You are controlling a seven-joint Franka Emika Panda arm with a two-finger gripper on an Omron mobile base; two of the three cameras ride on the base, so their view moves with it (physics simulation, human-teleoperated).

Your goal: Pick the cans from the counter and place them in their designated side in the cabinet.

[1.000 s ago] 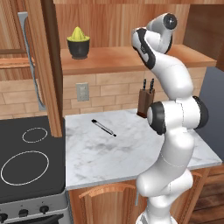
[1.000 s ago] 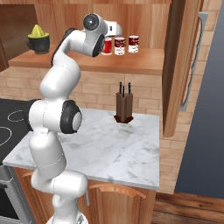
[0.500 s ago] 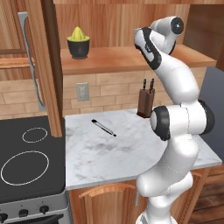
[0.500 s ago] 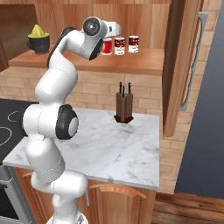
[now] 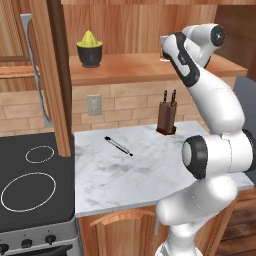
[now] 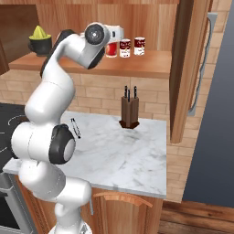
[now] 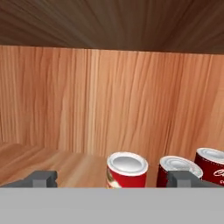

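Since the earlier frame, arm's elbow swings outward; base and scene unchanged. Gripper (image 7: 112, 178) is released, fingers wide apart, nothing between them, level with the cabinet (image 6: 151, 64) shelf. Three cans stand upright on the wooden shelf: orange-red can (image 7: 127, 170) at 6 o'clock in hand view, two dark red cans (image 7: 178, 168) toward 4 o'clock. Cylindrical tins, silver rims. Marble-look counter (image 5: 140, 170) holds a knife block (image 5: 167, 118) and a pen (image 5: 119, 146).

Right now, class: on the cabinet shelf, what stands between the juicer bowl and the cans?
Nothing: bare shelf runs from juicer bowl towards cans, seen from the left base.
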